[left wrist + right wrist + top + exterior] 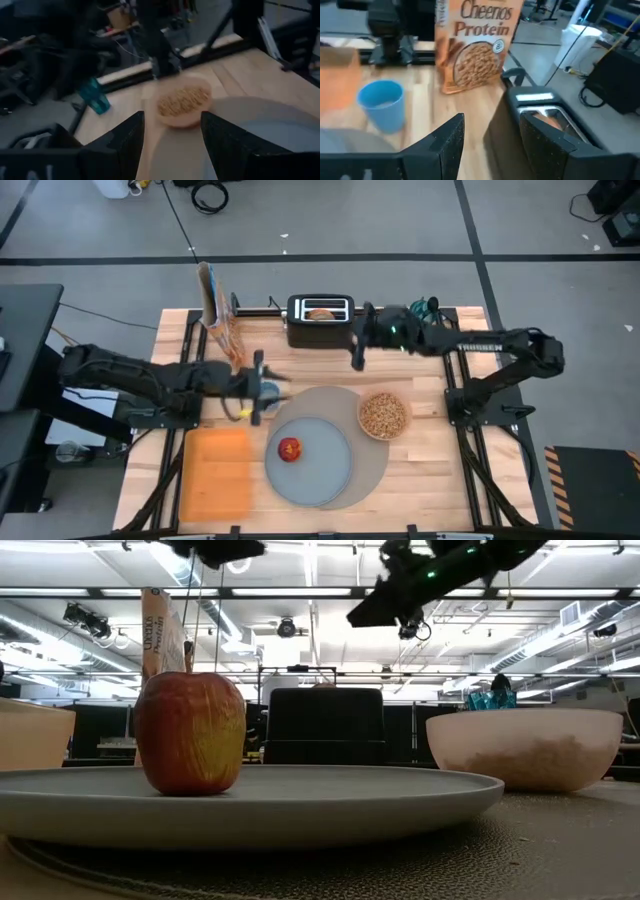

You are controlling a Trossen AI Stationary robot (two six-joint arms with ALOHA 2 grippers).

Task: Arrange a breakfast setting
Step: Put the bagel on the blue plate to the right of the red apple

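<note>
Overhead camera looks straight down; table-level camera sits close behind the apple (190, 733), both showing it

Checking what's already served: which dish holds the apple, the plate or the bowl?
The blue-grey plate; the red apple sits on it, while the pink bowl holds cereal.

overhead view is evenly lit, soft shadows only. low view is backlit by ceiling strip lights (300, 592), so the apple (190, 733) front looks kinda dim and the toaster (323, 725) is nearly a silhouette. both wrist views pretty blurry, esp the bowl (183, 106) and cereal box (479, 42), w/ fingers dark up close.
</note>
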